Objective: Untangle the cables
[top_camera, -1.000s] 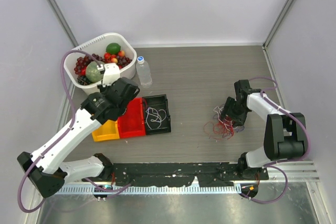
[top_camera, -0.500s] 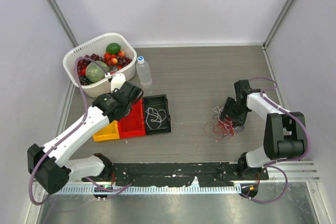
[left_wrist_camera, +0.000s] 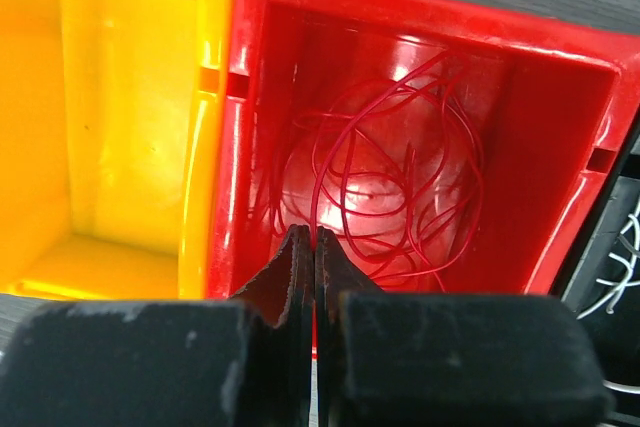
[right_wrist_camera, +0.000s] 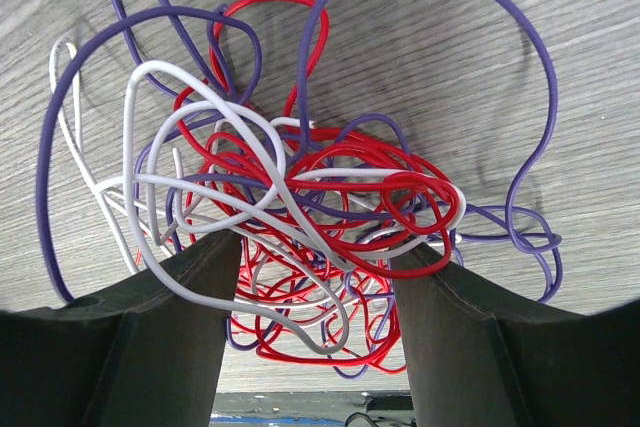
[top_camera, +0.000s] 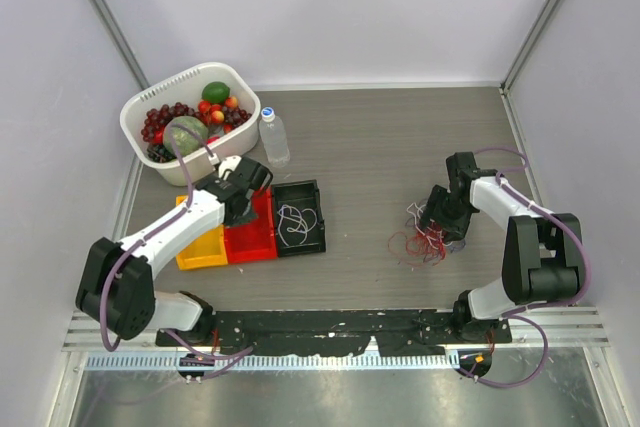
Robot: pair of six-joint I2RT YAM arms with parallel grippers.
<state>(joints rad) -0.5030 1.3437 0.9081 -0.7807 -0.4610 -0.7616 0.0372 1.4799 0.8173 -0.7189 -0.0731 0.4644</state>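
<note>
left gripper (left_wrist_camera: 305, 237): closed tight on a strand of coiled thin red cable (left_wrist_camera: 400, 162) in red plastic bin (left_wrist_camera: 560, 147) | right gripper (right_wrist_camera: 318, 257): spread wide, gripping nothing, straddling tangled red, white, purple cables (right_wrist_camera: 330, 162)

The main knot of cables (right_wrist_camera: 300, 207) lies loose on the bench (right_wrist_camera: 500, 27), partly between the spread fingers of my right end effector (right_wrist_camera: 318, 252). At its middle the red cables (right_wrist_camera: 360, 182) bunch in tight, overlapping loops. The white cables (right_wrist_camera: 275, 162) weave over them in wider curves, and the purple cables (right_wrist_camera: 551, 87) swing out in big open loops around the edge. Well apart from the knot, a single red cable (left_wrist_camera: 385, 187) sits coiled in the red bin (left_wrist_camera: 560, 97). A single white cable (top_camera: 295, 219) lies curled in the black bin (top_camera: 297, 186) beside it.
</note>
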